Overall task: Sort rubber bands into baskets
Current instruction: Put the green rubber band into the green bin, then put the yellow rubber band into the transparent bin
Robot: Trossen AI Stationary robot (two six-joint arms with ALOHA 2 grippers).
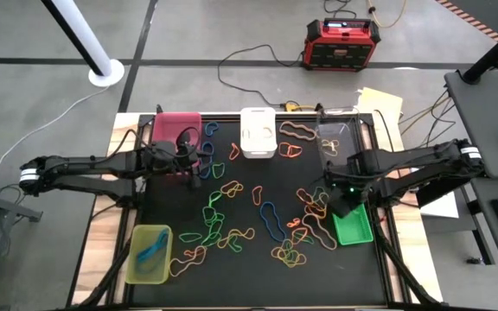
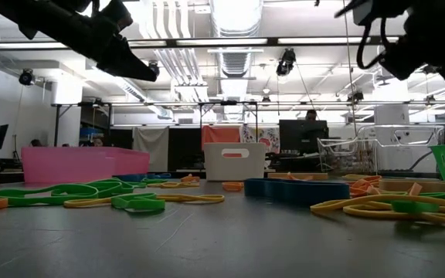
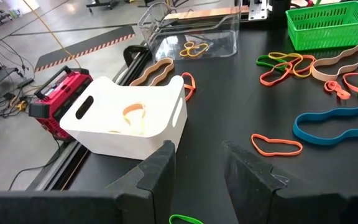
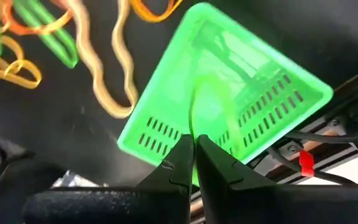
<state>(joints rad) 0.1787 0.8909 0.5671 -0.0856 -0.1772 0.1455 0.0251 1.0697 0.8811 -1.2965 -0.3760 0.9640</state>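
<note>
on the matte black table (image 1: 258,285), the right pincer (image 4: 193,163) pinches a thin green rubber band (image 4: 196,106) over the slotted green basket (image 4: 260,99).

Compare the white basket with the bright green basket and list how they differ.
The white basket has solid walls with handle cutouts; the bright green basket has slotted walls. The white basket sits at the table's far edge, near the middle, with no gripper over it; the green basket sits at the right edge, with the shut right gripper above it, pinching a green rubber band. Both are small, rectangular and open-topped.
</note>
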